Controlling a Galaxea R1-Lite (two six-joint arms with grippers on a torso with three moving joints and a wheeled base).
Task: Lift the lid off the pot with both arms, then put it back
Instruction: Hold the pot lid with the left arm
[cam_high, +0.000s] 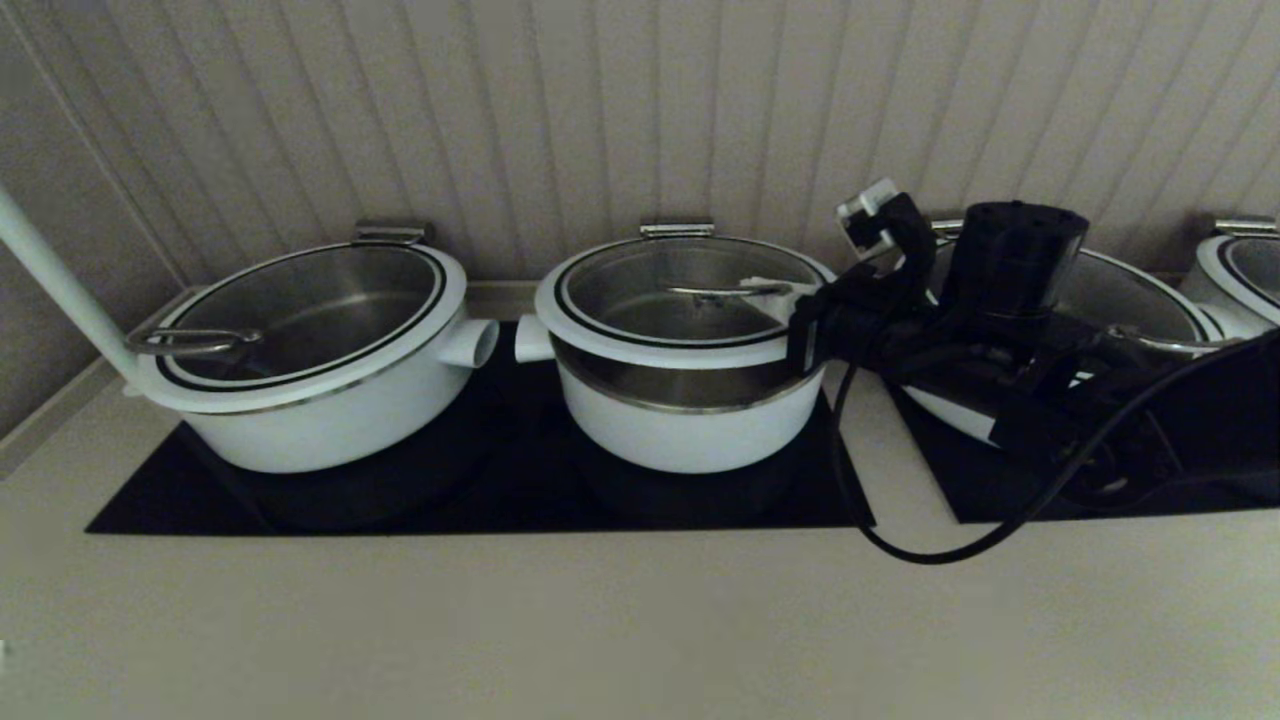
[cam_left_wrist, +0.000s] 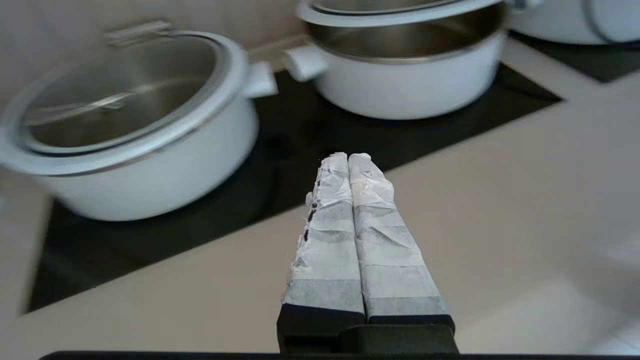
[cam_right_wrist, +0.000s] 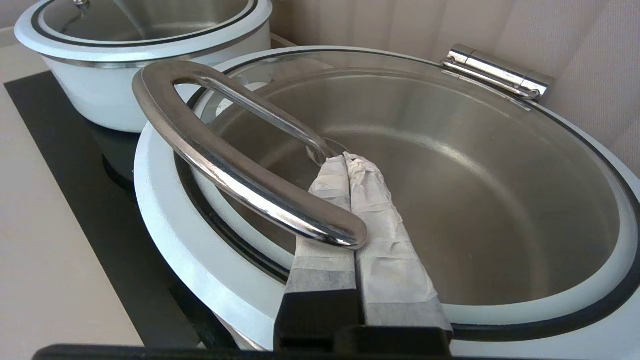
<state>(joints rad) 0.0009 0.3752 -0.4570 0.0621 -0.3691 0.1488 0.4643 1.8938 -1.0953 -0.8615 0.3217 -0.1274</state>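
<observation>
**Pot, lid and both grippers.** We identify the pot (cam_high: 690, 430) as the middle one on the black hob (cam_high: 500, 500), with a short white stub (cam_high: 532, 340) at its side. Its lid (cam_high: 690, 352) is tilted up at the front, and the pot's steel inside shows between the lid's white rim and the white body. The lid handle (cam_high: 715, 292) runs left to right, roughly parallel to the back wall.

The left gripper (cam_left_wrist: 348, 157) is outside the head view. In its wrist view the fingers are pressed together, holding nothing, over the pale counter (cam_high: 600, 630) in front of the hob. The pot lies ahead of it and toward the robot's right, with the left-hand pot (cam_high: 330, 420) on the other side.

The right arm (cam_high: 1010, 260) reaches across just beside the pot's right flank. The right gripper (cam_right_wrist: 345, 159), fingers also together, sits inside the steel loop handle (cam_right_wrist: 225, 170) of the middle pot's lid. That handle crosses over its fingers without being clamped.

We judge that only the right gripper is yet at the middle lid. It lies to the robot's left of the right gripper and to the right of the left one. Only the left gripper would therefore need to close in from its own side, toward its own end of the handle.
</observation>
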